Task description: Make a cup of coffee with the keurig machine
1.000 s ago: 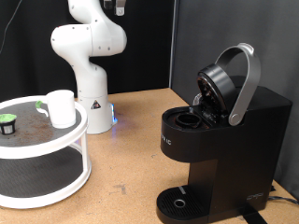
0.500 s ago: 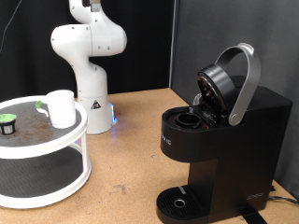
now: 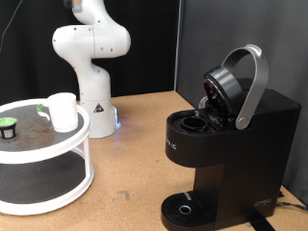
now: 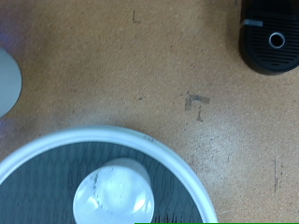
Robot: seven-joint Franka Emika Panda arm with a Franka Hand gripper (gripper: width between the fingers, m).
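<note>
The white cup (image 3: 63,111) stands upright on the top shelf of a round white two-tier tray (image 3: 58,149) at the exterior view's left. The wrist view looks straight down on the cup (image 4: 114,191) and the tray's rim (image 4: 187,168). The black keurig machine (image 3: 236,154) stands at the exterior view's right with its silver-handled lid (image 3: 252,87) raised and the pod chamber (image 3: 195,121) open. It also shows in the wrist view (image 4: 271,42). No cup is on its round drip tray (image 3: 183,207). The gripper's tip just shows, blurred, at the exterior view's top edge, left of the arm; the arm (image 3: 89,48) runs out of the exterior view's top.
A small dark pod with a green top (image 3: 8,126) sits on the tray at its left side. The robot's white base (image 3: 94,106) stands behind the tray, with a blue glow beside it. Brown tabletop (image 3: 135,144) lies between tray and machine. A black backdrop stands behind.
The arm's upper part at the exterior view's top has swung toward the left. The cup, pod and machine have not moved.
</note>
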